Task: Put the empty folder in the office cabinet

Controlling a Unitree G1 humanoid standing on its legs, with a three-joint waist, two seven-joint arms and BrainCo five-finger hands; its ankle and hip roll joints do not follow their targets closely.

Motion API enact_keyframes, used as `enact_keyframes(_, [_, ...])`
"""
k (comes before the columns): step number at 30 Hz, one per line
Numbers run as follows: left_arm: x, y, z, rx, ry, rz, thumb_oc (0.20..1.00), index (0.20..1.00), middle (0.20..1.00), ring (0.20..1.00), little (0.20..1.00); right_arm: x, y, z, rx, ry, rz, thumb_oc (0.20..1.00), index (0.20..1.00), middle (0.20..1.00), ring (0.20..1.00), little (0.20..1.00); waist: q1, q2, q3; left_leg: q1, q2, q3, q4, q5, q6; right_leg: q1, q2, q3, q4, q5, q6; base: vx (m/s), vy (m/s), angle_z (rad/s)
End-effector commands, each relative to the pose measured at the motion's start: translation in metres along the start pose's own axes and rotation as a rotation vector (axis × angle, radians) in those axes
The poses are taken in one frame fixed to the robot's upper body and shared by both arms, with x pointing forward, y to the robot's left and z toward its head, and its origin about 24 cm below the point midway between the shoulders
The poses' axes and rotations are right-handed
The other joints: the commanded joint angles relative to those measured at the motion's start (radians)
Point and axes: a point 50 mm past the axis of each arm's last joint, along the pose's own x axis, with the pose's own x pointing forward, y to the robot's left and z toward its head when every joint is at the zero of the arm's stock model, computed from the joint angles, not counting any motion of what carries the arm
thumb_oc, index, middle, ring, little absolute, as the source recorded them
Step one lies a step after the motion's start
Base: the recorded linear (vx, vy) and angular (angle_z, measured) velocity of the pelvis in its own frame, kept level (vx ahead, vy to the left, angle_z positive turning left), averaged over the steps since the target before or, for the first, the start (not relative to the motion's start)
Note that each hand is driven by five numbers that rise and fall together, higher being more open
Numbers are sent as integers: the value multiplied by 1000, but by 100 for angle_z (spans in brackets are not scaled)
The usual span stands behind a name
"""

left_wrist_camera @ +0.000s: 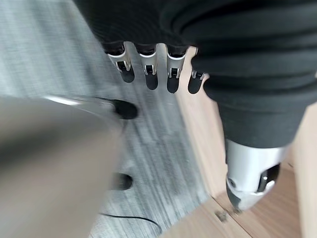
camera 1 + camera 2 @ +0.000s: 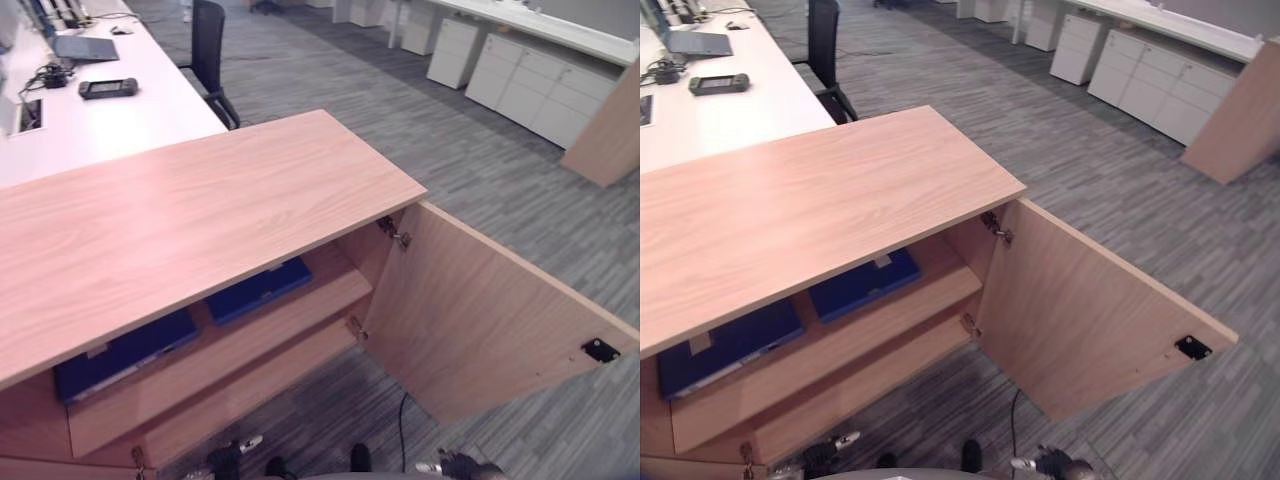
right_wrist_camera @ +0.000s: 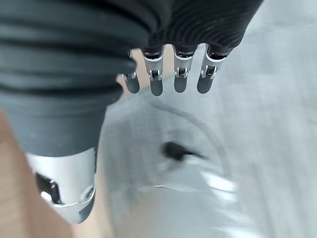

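The wooden office cabinet (image 2: 200,220) stands in front of me with its right door (image 2: 470,310) swung wide open. Two dark blue folders lie flat on its upper shelf, one (image 2: 258,288) near the hinge side and another (image 2: 125,355) further left. My left hand (image 2: 225,455) hangs low by the cabinet's foot, and its fingers (image 1: 148,69) are straight with nothing in them. My right hand (image 2: 455,465) hangs low beside the open door, its fingers (image 3: 181,74) also straight and empty.
A white desk (image 2: 110,120) behind the cabinet carries a laptop (image 2: 85,45) and a black device (image 2: 108,88). A black office chair (image 2: 210,55) stands next to it. White drawer units (image 2: 540,85) line the far right, with grey carpet between.
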Motion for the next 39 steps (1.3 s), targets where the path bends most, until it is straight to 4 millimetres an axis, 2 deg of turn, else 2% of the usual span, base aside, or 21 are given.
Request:
enact_keyframes(1, [-1,6,-2,3,9,10,1000,1000,1000,1000,1000,3,-5,36,39,-78,-23,1000,1000,1000,1000,1000,16,-14,1,-16,-17,-18,68,-112,-11,-24,11,-25,16,-14,127,-85,140,-29])
enact_keyframes(5, [-2,11,-7,-9,30,22,1000,1000,1000,1000,1000,2,-10,18,86,-17,-41,1000,1000,1000,1000,1000,-4,-3,15,-12,-54,13,51,-101,7,-79,-12,-7,27,23,145,-127,195,-26])
enact_keyframes(8, [-3,17,-6,-18,29,33,1000,1000,1000,1000,1000,-1,-17,-4,141,55,-75,1000,1000,1000,1000,1000,-23,-2,28,-8,-82,44,46,-97,20,-113,-32,3,30,46,164,-100,153,-26])
enact_keyframes(12, [-4,22,-7,-21,39,50,1000,1000,1000,1000,1000,-4,-28,-14,176,85,-127,1000,1000,1000,1000,1000,-34,0,41,-1,-97,65,46,-100,30,-130,-43,8,36,52,175,-75,137,-19])
enact_keyframes(13, [-5,27,-7,-23,39,67,1000,1000,1000,1000,1000,-6,-38,-12,189,77,-163,1000,1000,1000,1000,1000,-35,5,64,4,-99,85,51,-104,37,-153,-64,-29,66,43,180,-67,75,-43])
enact_keyframes(14, [-5,27,-7,-23,39,67,1000,1000,1000,1000,1000,-6,-38,-12,189,77,-163,1000,1000,1000,1000,1000,-35,5,64,4,-99,85,51,-104,37,-153,-64,-29,66,43,180,-142,103,-45])
enact_keyframes(15, [-6,30,-9,-48,43,85,1000,1000,1000,1000,1000,-8,-51,0,206,25,-210,1000,1000,1000,1000,1000,-17,25,95,22,-78,118,54,-109,33,-151,-124,-168,110,2,170,-102,14,-52])
enact_keyframes(16, [-6,32,-9,-59,47,91,1000,1000,1000,1000,1000,-8,-55,6,216,0,-222,1000,1000,1000,1000,1000,-16,30,100,28,-66,126,54,-110,31,-140,-151,-205,124,-13,166,-123,4,-61])
enact_keyframes(17, [-7,34,-10,-73,48,100,1000,1000,1000,1000,1000,-9,-59,10,227,-22,-243,1000,1000,1000,1000,1000,-18,34,102,31,-58,132,56,-111,29,-127,-171,-207,135,-21,159,-65,-40,-77])
enact_keyframes(21, [-7,35,-9,-100,40,125,1000,1000,1000,1000,1000,-20,-89,4,339,-33,-374,1000,1000,1000,1000,1000,-23,40,89,22,-38,129,82,-128,27,-87,-256,-90,144,6,170,-16,-91,-46])
enact_keyframes(23, [-6,35,-7,-103,35,134,1000,1000,1000,1000,1000,-24,-100,0,414,-35,-424,1000,1000,1000,1000,1000,-29,31,70,2,-39,116,98,-132,23,-62,-290,-36,117,34,182,24,-129,7])
enact_keyframes(24, [-6,35,-7,-103,35,134,1000,1000,1000,1000,1000,-24,-100,0,414,-35,-424,1000,1000,1000,1000,1000,-29,31,70,2,-39,116,99,-132,23,-62,-291,-36,117,35,182,59,-164,19])
enact_keyframes(25, [-6,35,-3,-108,25,143,1000,1000,1000,1000,1000,-28,-108,-1,451,-45,-461,1000,1000,1000,1000,1000,-42,18,55,-8,-46,103,104,-134,19,-48,-293,40,90,43,195,41,-114,23])
enact_keyframes(26, [-6,35,-3,-107,25,143,1000,1000,1000,1000,1000,-28,-108,-1,451,-44,-461,1000,1000,1000,1000,1000,-40,18,55,-9,-46,105,105,-134,19,-49,-294,41,89,43,195,47,-158,10])
enact_keyframes(29, [-6,37,1,-111,15,153,1000,1000,1000,1000,1000,-34,-122,4,473,-80,-523,1000,1000,1000,1000,1000,-43,4,34,-19,-53,88,97,-127,14,-53,-251,142,60,20,205,20,-122,28])
enact_keyframes(31, [-7,39,-2,-122,15,156,1000,1000,1000,1000,1000,-37,-129,12,448,-124,-556,1000,1000,1000,1000,1000,-36,2,25,-17,-46,77,79,-111,3,-51,-221,140,41,8,205,32,-246,9])
enact_keyframes(32, [-8,40,-7,-143,20,163,1000,1000,1000,1000,1000,-44,-136,31,385,-221,-591,1000,1000,1000,1000,1000,-36,3,12,-8,-19,64,45,-85,-18,-36,-191,128,27,-6,205,70,-320,-14])
enact_keyframes(33, [-8,39,-9,-157,18,160,1000,1000,1000,1000,1000,-48,-140,38,361,-266,-608,1000,1000,1000,1000,1000,-35,4,6,-1,-4,57,31,-76,-25,-29,-180,121,26,-17,205,86,-322,-17])
enact_keyframes(36, [-7,34,-13,-162,25,148,1000,1000,1000,1000,1000,-56,-146,46,329,-330,-651,1000,1000,1000,1000,1000,-40,12,0,9,25,37,4,-54,-42,-13,-160,104,29,-47,201,39,-192,3])
enact_keyframes(38, [-6,30,-14,-163,27,136,1000,1000,1000,1000,1000,-64,-152,58,307,-395,-689,1000,1000,1000,1000,1000,-43,22,-1,15,64,22,-18,-30,-62,-6,-132,92,45,-82,182,23,-276,22])
enact_keyframes(39, [-6,26,-14,-165,25,123,1000,1000,1000,1000,1000,-72,-159,68,290,-455,-724,1000,1000,1000,1000,1000,-43,33,1,19,102,9,-34,-6,-81,-4,-103,79,71,-117,164,16,-448,33])
